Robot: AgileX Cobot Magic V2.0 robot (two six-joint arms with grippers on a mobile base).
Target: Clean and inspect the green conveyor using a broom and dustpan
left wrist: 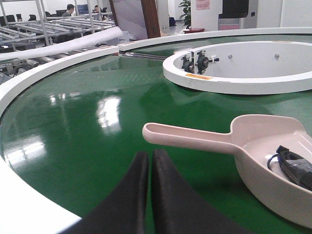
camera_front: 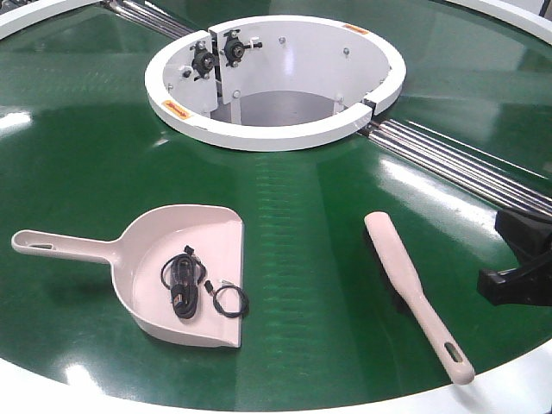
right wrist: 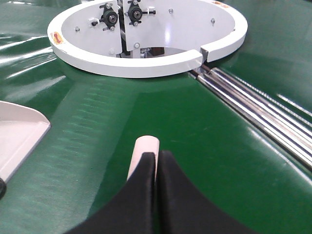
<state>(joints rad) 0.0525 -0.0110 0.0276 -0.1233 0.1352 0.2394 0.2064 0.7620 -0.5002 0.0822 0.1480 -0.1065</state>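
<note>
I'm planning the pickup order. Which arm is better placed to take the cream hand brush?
The right. Its closed black gripper hovers to the right of the cream plastic hand brush, while the left gripper sits by the beige-pink dustpan's handle.

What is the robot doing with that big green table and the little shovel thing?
It is a green conveyor, and the robot is there to sweep it. Right now nothing is being held. The dustpan lies on the belt with some black cables inside it, and the broom lies to its right. The left gripper sits closed just short of the dustpan's handle. The right gripper is closed too, hovering to the right of the broom.
</note>
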